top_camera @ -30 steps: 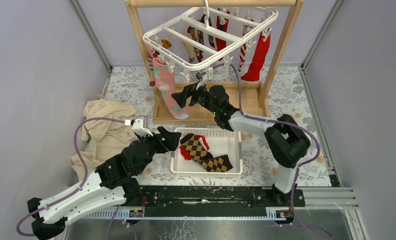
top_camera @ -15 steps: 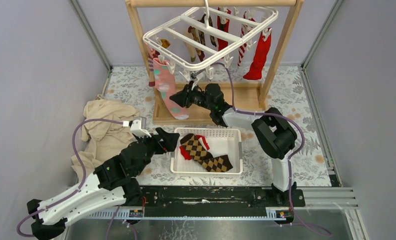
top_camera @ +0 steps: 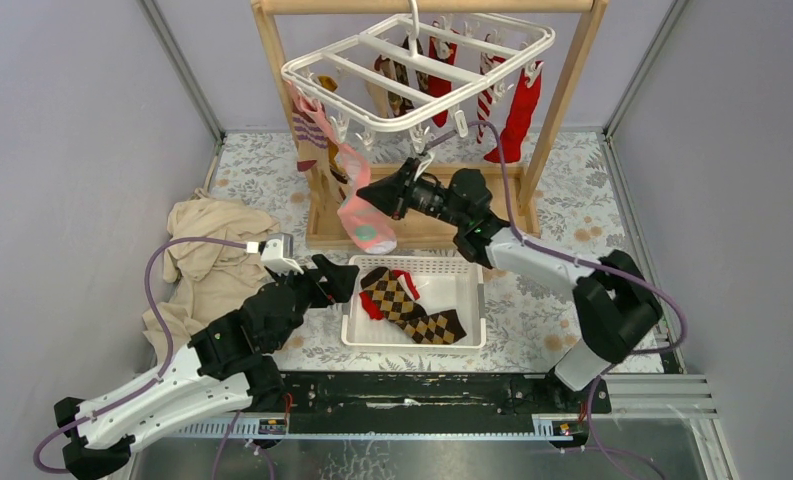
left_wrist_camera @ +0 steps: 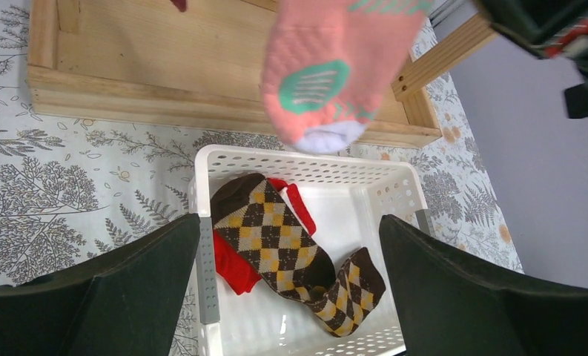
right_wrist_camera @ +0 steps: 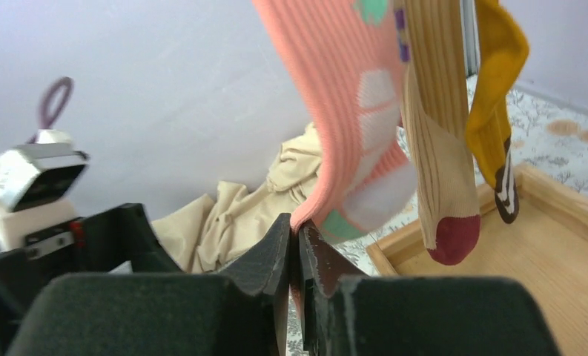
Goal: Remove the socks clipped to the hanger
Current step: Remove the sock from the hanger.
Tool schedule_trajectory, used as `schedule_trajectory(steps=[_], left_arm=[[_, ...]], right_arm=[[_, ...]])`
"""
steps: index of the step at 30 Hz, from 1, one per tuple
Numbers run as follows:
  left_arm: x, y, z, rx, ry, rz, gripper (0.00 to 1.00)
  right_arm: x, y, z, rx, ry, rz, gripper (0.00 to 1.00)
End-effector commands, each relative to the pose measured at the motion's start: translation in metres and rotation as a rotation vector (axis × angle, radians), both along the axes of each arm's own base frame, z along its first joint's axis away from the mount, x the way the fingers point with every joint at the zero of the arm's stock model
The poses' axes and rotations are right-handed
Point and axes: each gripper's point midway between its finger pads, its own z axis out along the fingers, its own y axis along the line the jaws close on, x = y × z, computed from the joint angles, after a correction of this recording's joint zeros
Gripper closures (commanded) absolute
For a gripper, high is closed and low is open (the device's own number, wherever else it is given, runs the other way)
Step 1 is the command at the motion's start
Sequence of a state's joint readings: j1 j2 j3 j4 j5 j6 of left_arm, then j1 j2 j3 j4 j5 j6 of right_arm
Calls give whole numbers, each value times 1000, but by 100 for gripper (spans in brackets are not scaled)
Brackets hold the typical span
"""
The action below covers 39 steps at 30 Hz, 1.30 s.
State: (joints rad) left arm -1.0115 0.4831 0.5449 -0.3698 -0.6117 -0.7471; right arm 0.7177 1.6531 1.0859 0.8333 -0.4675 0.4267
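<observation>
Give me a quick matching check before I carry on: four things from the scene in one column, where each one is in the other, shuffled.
Things:
1. pink sock
2. argyle sock
3. red-and-white striped sock
4. beige cloth

Places:
A. heaped to the left of the basket
B. hanging from the hanger
C. lying in the basket
D. pinched in the right gripper

Pairs: 1-D, 2-C, 3-B, 4-A
</observation>
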Motion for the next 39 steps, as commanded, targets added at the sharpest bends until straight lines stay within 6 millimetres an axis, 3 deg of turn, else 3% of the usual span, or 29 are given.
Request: schedule_trajectory(steps=[1, 5, 13, 21, 26, 30, 39], left_arm=[[6, 8, 4, 6, -27, 47, 2], [7, 6, 12, -7, -54, 42, 2], [17, -3, 41, -25, -138, 36, 2], [36, -28, 90, -41, -248, 7, 2], [54, -38, 114, -76, -282, -7, 2], [66, -44, 120, -87, -283, -18, 2], [86, -48, 126, -85, -285, -22, 2]], right_arm=[[-18, -21, 28, 30, -40, 11, 89], [-36, -37, 33, 12, -27, 20, 90], [-61, -64, 19, -96, 19, 5, 90], [-67, -91, 19, -133, 25, -67, 90], [-56, -116, 21, -124, 47, -145, 90], [-37, -137, 20, -85, 104, -187, 90], [6, -156, 8, 49, 256, -148, 90]])
